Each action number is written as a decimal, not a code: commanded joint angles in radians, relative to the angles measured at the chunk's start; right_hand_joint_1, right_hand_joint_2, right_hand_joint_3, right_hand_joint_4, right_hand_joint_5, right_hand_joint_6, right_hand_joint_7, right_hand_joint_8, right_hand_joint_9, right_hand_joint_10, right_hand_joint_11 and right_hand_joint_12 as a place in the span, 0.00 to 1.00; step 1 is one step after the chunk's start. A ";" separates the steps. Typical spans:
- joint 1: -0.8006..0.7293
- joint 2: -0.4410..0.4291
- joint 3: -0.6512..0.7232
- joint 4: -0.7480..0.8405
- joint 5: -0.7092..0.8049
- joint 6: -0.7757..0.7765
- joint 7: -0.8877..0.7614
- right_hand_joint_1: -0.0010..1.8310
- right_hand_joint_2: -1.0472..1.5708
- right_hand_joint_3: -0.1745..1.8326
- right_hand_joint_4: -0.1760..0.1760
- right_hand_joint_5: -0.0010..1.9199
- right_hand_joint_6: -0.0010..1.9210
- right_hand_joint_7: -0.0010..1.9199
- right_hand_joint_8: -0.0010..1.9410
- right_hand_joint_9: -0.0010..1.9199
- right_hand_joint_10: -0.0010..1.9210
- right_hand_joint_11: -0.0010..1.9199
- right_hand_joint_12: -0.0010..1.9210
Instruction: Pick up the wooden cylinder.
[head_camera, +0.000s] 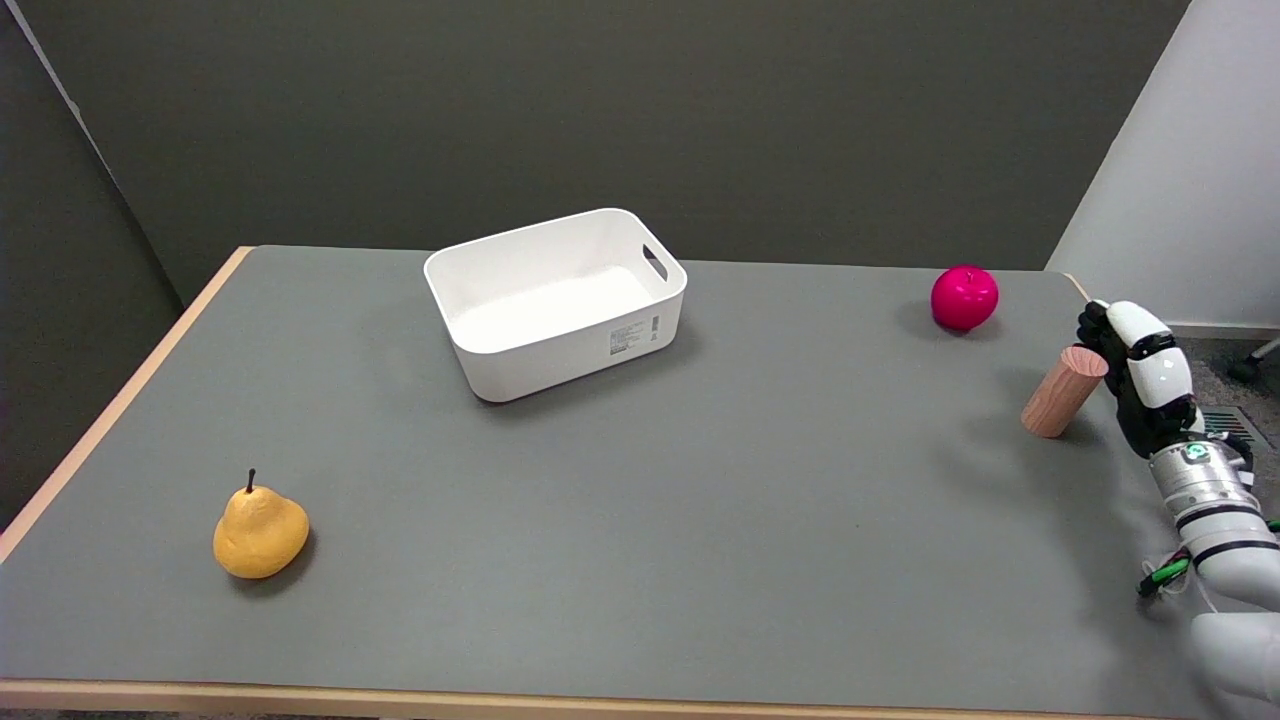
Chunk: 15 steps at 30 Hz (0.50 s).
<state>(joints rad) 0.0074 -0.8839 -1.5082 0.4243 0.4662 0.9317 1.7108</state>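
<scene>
Here, the grey table (640, 520) meets dark walls; the hand's (1140, 375) grasp is unclear.

right hand (1138, 375) beside wooden cylinder (1063, 391) — apple (964, 297) behind

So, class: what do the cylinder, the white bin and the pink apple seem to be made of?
Cylinder: looks like unfinished wood, pale reddish-brown with grain lines and a matte face. White bin: probably moulded plastic, smooth, thin-walled, with a cut-out handle. Pink apple: likely glossy plastic or lacquered, given its bright highlight; a fake fruit.
</scene>
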 joint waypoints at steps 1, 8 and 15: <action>0.008 -0.023 -0.034 -0.008 0.001 -0.013 0.001 0.00 0.66 0.49 0.03 0.06 0.18 0.06 0.13 0.02 0.26 0.00 0.42; 0.009 -0.027 -0.041 -0.010 -0.003 -0.003 0.001 0.05 0.65 0.49 0.03 0.06 0.18 0.06 0.13 0.03 0.26 0.00 0.42; 0.010 -0.027 -0.041 -0.006 -0.007 0.009 0.001 0.15 0.64 0.50 0.04 0.05 0.18 0.06 0.13 0.03 0.26 0.00 0.43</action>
<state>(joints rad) 0.0133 -0.9027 -1.5355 0.4178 0.4661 0.9263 1.7118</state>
